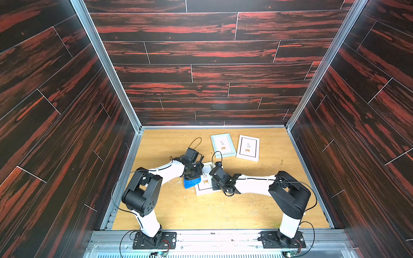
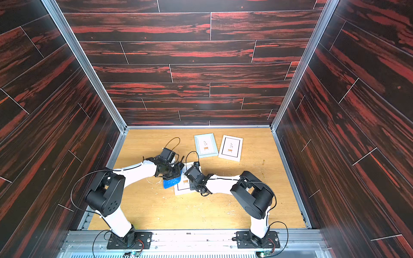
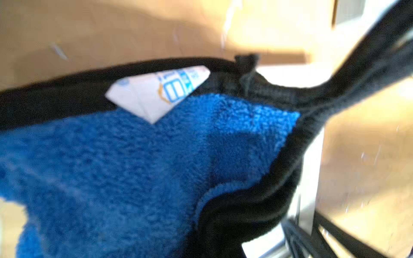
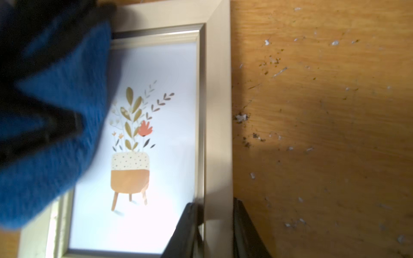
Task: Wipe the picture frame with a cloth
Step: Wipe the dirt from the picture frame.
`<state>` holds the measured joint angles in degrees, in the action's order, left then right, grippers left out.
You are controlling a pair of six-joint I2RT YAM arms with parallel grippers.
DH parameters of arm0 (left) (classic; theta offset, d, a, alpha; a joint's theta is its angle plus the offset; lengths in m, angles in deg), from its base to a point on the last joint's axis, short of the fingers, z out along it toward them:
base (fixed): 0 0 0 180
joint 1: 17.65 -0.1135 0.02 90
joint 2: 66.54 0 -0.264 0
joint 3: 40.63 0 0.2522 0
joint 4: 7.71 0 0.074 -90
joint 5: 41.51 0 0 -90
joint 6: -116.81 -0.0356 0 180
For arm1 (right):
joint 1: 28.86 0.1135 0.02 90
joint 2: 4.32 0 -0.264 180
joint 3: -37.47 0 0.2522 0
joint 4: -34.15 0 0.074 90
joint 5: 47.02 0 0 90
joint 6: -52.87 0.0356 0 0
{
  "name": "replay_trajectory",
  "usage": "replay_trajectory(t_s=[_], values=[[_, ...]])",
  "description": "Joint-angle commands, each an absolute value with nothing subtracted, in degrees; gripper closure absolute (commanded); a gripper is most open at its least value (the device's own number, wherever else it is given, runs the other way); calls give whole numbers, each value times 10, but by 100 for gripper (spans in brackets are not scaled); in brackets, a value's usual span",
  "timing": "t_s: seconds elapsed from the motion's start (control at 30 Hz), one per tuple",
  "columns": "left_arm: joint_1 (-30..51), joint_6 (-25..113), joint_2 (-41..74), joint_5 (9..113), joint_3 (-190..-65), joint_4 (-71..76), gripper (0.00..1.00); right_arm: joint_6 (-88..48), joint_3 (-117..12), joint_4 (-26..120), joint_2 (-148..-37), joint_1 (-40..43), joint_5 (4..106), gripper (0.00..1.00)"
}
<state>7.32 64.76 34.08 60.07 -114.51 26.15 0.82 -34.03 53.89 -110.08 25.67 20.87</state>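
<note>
We see three tall walls (image 1: 201, 55) of dark wood planks with red streaks (a bit like tiger stripes). Shiny metal posts (image 1: 106, 64) stand in the two back corners. The tabletop (image 1: 201, 212) is light yellow wood with little white scratches and crumbs, and bright light falls on it. A metal rail (image 1: 212, 236) runs along its front.

On the wooden table (image 2: 201, 212), the left gripper (image 2: 171, 175) hangs over the bunched blue cloth (image 2: 171, 183), which overlaps the left edge of a white picture frame (image 2: 182, 189). The right gripper (image 2: 193, 186) sits at that frame's right edge. Farther back, a pale blue frame (image 2: 205, 145) and a dark-bordered white frame (image 2: 230, 147) lie side by side
</note>
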Motion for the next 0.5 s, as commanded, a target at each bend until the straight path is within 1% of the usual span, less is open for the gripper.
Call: replay_trajectory(t_s=[0.0,0.1,0.2,0.33,0.4,0.47], values=[[93,656,316,589,-1113,329,100,24,-323,605,-1125,256,196,99],[146,695,274,600,-1043,322,100,25,-322,607,-1124,256,196,99],[152,741,261,627,-985,277,100,21,-327,610,-1124,256,197,99],[143,727,292,615,-1038,269,100,19,-332,614,-1119,256,196,99],[131,742,322,643,-1056,227,100,21,-328,613,-1114,256,196,99],[135,784,350,678,-1056,151,100,24,-323,612,-1109,255,194,99]])
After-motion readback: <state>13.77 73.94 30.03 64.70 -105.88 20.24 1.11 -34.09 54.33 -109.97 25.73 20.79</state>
